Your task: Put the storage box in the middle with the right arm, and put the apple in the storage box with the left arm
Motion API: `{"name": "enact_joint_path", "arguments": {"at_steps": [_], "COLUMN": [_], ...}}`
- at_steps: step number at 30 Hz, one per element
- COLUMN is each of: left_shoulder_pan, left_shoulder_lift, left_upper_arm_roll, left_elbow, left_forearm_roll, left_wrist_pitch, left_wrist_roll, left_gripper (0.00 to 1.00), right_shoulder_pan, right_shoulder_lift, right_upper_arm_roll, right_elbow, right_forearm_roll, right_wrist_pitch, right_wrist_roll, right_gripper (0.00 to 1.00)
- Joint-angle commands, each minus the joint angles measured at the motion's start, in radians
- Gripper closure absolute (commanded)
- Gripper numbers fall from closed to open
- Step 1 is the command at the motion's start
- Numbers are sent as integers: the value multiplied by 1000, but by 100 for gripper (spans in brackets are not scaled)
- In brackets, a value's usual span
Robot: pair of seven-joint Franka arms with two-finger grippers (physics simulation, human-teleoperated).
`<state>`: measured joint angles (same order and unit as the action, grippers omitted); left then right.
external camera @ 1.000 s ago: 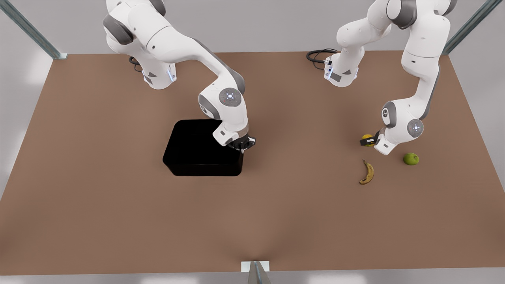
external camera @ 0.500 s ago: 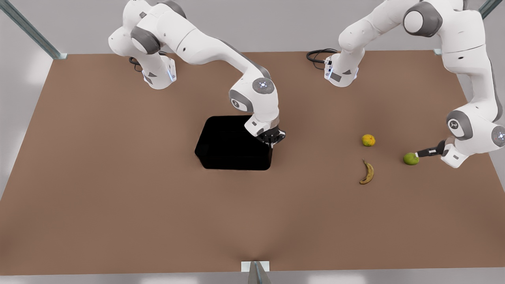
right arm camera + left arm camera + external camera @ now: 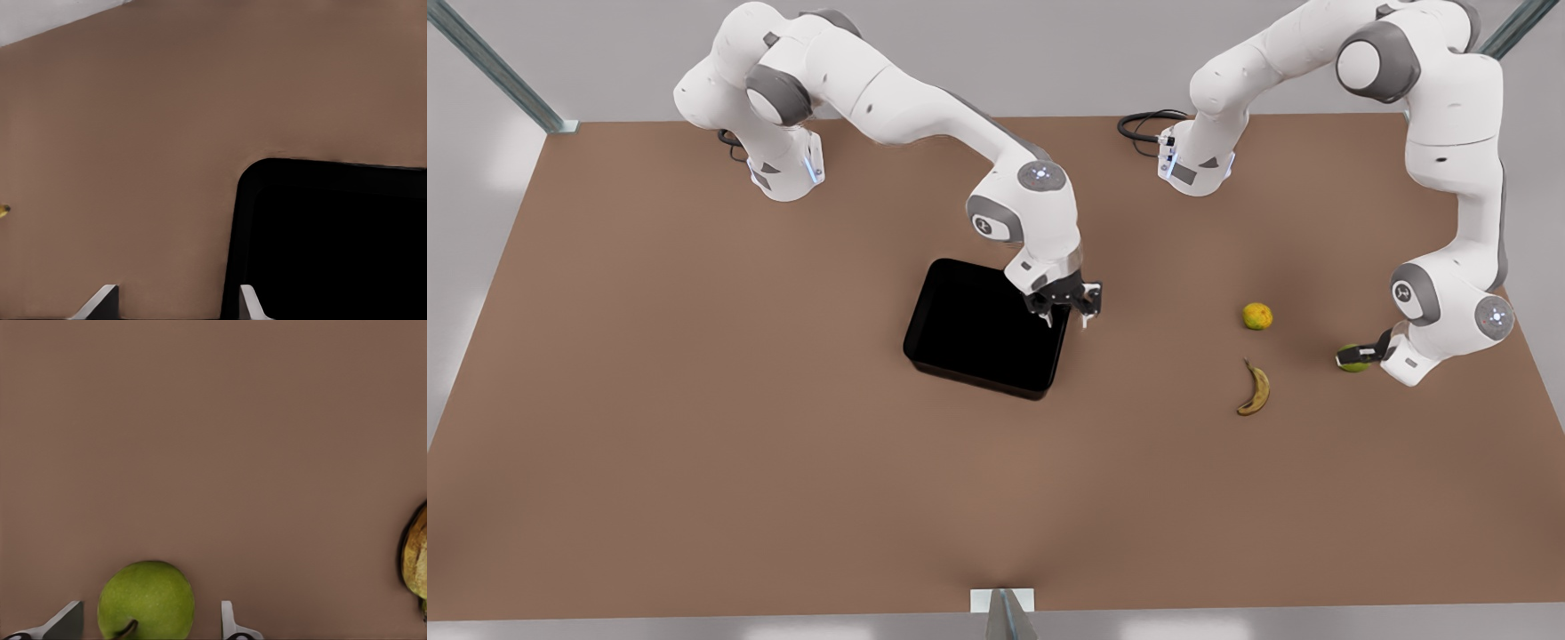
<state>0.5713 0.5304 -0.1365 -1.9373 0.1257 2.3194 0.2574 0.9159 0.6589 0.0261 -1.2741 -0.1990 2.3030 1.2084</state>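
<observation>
Glossy black rectangular open-topped storage box (image 3: 983,329) sitting near the middle of the brown matte tabletop (image 3: 694,400), turned slightly askew. Just past its corner on the front view's right, hanging above the rim: right arm's black two-finger gripper (image 3: 1065,313), fingers spread apart, gripping nothing, box wall between them. From the right wrist view, pale fingertips (image 3: 248,301) apart, one over bare table, the other over the wall of the box (image 3: 243,227) near its rounded corner, dark interior stretching beyond.

Well apart from that gripper, toward the front view's right: left arm's black two-finger gripper (image 3: 1357,357), reaching in low and sideways from a white jointed arm with grey joint caps (image 3: 1449,302). Small round plain green apple (image 3: 1352,363) right at its tips, partly covered by the fingers. In the left wrist view, apple (image 3: 146,600) seated between the two pale fingertips (image 3: 228,621), a visible gap of table on each side, stem toward the wrist; fingers wide and not pressing the fruit, apple resting on the table.

Near that gripper, toward the box: brown-spotted yellow banana (image 3: 1256,388) lying curved on the table, and farther back a yellow-orange mottled round fruit (image 3: 1256,316); a piece of yellow-brown fruit (image 3: 416,553), not identifiable, at the left wrist view's edge. Black cable (image 3: 1143,124) looped by one arm's base at the table's far edge.
</observation>
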Motion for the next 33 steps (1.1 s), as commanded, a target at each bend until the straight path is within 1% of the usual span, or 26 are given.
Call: {"name": "enact_joint_path", "arguments": {"at_steps": [1, 2, 3, 5, 7, 8, 9, 10, 11, 12, 14, 15, 16, 17, 23, 25, 27, 28, 32, 33], "left_shoulder_pan": [2, 7, 10, 9, 5, 5, 7, 10, 16, 18, 19, 18, 18, 18, 15, 15, 16, 16, 15, 15], "left_shoulder_lift": [0, 0, 5, 26, 36, 37, 42, 48, 48, 54, 54, 56, 59, 63, 62, 60, 62, 62, 65, 66], "left_upper_arm_roll": [0, 0, 0, 0, 0, 0, 0, 0, 0, 0, 0, 0, 0, 0, -2, -2, -2, -2, -2, -2], "left_elbow": [0, 1, 3, 12, 14, 15, 17, 17, 17, 17, 17, 18, 18, 21, 11, 6, 4, 4, 3, 3], "left_forearm_roll": [3, 6, 9, 9, 11, 29, 32, 48, 61, 63, 63, 63, 61, 61, 40, 35, 35, 35, 35, 35], "left_wrist_pitch": [0, 0, 0, 6, 8, 9, 11, 25, 25, 26, 28, 29, 29, 29, 29, 29, 31, 29, 31, 31], "left_wrist_roll": [2, 3, 6, 16, 16, 16, 16, 17, 17, 17, 17, 14, 14, 14, -3, -3, -3, -3, -3, -3], "left_gripper": [1, 1, 1, 2, 2, 2, 2, 2, 2, 2, 2, 2, 2, 2, 3, 6, 16, 19, 19, 22], "right_shoulder_pan": [-8, -14, -29, -110, -291, -471, -604, -690, -732, -733, -756, -756, -762, -845, -835, -830, -824, -827, -828, -830], "right_shoulder_lift": [-59, -123, -185, -304, -449, -508, -538, -551, -559, -550, -541, -538, -510, -510, -505, -504, -496, -496, -481, -479], "right_upper_arm_roll": [1, 6, 8, 8, 15, 80, 118, 118, 117, 106, 106, 106, 106, 109, 123, 123, 130, 129, 129, 129], "right_elbow": [-43, -57, -53, -53, -54, -60, -57, -54, -48, -44, -41, -30, -37, -25, -25, -25, -28, -28, -25, -25], "right_forearm_roll": [4, 9, 61, 177, 219, 219, 205, 173, 145, 144, 144, 144, 61, 150, 130, 127, 82, 81, 81, 81], "right_wrist_pitch": [-14, -115, -201, -364, -592, -680, -740, -797, -804, -820, -901, -903, -906, -890, -864, -860, -806, -800, -797, -786], "right_wrist_roll": [-4, -46, -118, -352, -729, -897, -1035, -1086, -1086, -1084, -1080, -1075, -1084, -1073, -1069, -1073, -1073, -1072, -1069, -1069], "right_gripper": [0, 0, 0, 0, 0, 0, 0, 0, 0, 0, 0, 0, 0, 0, 0, 0, 0, 0, 0, 0]}}
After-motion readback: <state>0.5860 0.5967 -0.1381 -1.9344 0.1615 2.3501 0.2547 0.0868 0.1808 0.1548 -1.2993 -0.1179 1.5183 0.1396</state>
